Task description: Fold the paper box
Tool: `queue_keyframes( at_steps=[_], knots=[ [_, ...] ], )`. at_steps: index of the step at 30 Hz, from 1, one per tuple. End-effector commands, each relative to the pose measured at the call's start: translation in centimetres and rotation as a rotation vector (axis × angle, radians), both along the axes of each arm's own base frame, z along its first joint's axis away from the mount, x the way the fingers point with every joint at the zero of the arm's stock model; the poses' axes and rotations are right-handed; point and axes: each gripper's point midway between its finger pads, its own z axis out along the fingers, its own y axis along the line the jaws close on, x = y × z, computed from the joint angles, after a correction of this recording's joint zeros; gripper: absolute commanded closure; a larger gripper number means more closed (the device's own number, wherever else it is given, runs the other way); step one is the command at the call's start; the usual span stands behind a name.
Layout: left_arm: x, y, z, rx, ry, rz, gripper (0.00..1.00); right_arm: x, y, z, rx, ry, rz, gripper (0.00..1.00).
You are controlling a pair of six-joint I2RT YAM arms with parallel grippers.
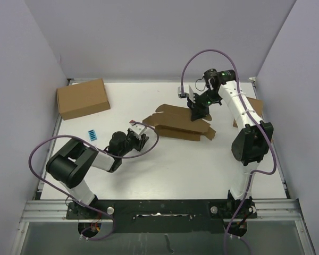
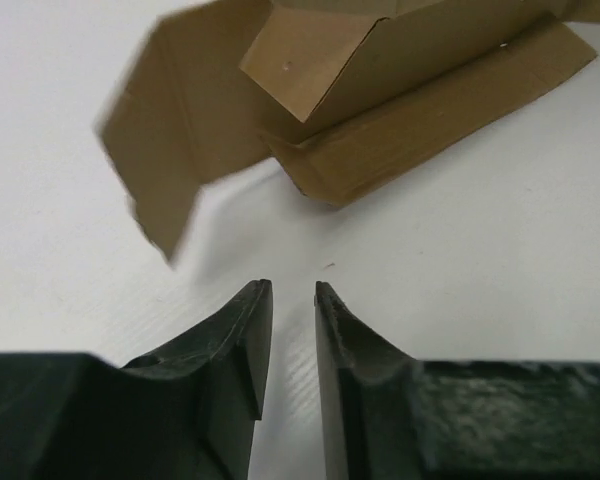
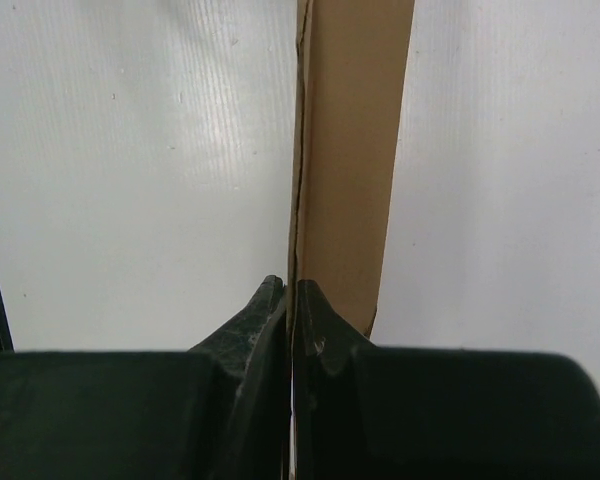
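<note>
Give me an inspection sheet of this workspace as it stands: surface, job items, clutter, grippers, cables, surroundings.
surface: white table, plain and matt.
job's things: paper box, half-folded, held up off the table by the right gripper with flaps spread.
clutter: closed brown carton at the far left; small blue item by the left arm; another brown box, partly hidden behind the right arm.
grippers: left gripper, jaws slightly apart, nothing between them, short of the paper box; right gripper, jaws shut on a flap of the paper box.
cables: purple cable looping off each arm.
surroundings: pale walls on three sides; metal rail at the near edge.
</note>
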Motion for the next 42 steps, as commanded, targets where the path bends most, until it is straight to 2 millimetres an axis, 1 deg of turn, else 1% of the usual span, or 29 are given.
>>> queue_keyframes(
  at_steps=[1,4,7,9,12,14,15,16,17,19,20,23,27,29,31,32,33,34,38,42],
  knots=[
    [-1.5,-0.8,2.4,-0.093,0.025,-0.064,0.72,-0.4,0.5,1.0,0.03,0.004,0.006,1.0],
    [-2.6,-0.5,3.1,-0.141,0.046,-0.072,0.61,-0.6,0.4,0.8,0.026,0.011,0.011,1.0],
    [-3.7,0.1,4.2,-0.189,0.053,-0.071,0.55,-0.7,0.4,0.5,0.021,0.016,0.014,1.0],
    [-4.1,1.2,5.2,-0.242,0.082,-0.039,0.54,-0.7,0.3,0.5,0.019,0.016,0.014,1.0],
    [-3.3,4.2,6.7,-0.339,0.163,0.081,0.54,-0.6,0.3,0.2,0.015,0.019,0.015,1.0],
    [-2.4,6.4,8.1,-0.363,0.166,0.157,0.56,-0.5,0.3,0.2,0.014,0.02,0.016,1.0],
    [-1.7,7.6,8.9,-0.359,0.141,0.192,0.59,-0.5,0.4,0.3,0.014,0.018,0.017,1.0],
    [-1.2,8.3,9.1,-0.337,0.124,0.215,0.63,-0.5,0.4,0.2,0.015,0.019,0.017,1.0],
    [-0.7,8.9,9.2,-0.3,0.103,0.229,0.64,-0.5,0.4,0.3,0.015,0.017,0.017,1.0],
    [0.7,9.2,9.0,-0.242,0.099,0.238,0.67,-0.5,0.5,0.4,0.019,0.018,0.016,1.0],
    [1.7,9.0,9.1,-0.223,0.099,0.224,0.69,-0.5,0.5,0.5,0.02,0.017,0.017,1.0],
    [3.7,6.8,7.6,-0.163,0.099,0.095,0.75,-0.6,0.7,0.6,0.023,0.018,0.02,1.0],
    [6.1,4.2,6.4,-0.174,0.073,-0.018,0.75,-0.8,0.6,0.5,0.018,0.025,0.023,1.0],
    [6.5,2.6,5.8,-0.19,0.068,-0.093,0.75,-0.9,0.6,0.5,0.018,0.025,0.025,1.0],
    [6.4,1.2,5.3,-0.211,0.051,-0.164,0.74,-0.8,0.6,0.5,0.019,0.023,0.026,1.0],
    [5.9,0.3,5.2,-0.22,0.032,-0.213,0.74,-0.8,0.6,0.5,0.019,0.021,0.026,1.0],
    [5.7,-0.4,5.3,-0.231,-0.003,-0.245,0.73,-0.8,0.6,0.5,0.019,0.02,0.027,1.0],
    [5.4,-0.9,4.8,-0.231,-0.003,-0.262,0.72,-0.8,0.6,0.5,0.02,0.02,0.028,1.0],
    [4.9,-2.4,4.0,-0.24,-0.006,-0.314,0.7,-1.0,0.6,0.3,0.018,0.029,0.034,1.0],
    [4.4,-3.5,3.9,-0.244,-0.021,-0.37,0.68,-1.1,0.6,0.2,0.021,0.035,0.036,1.0]
  ],
)
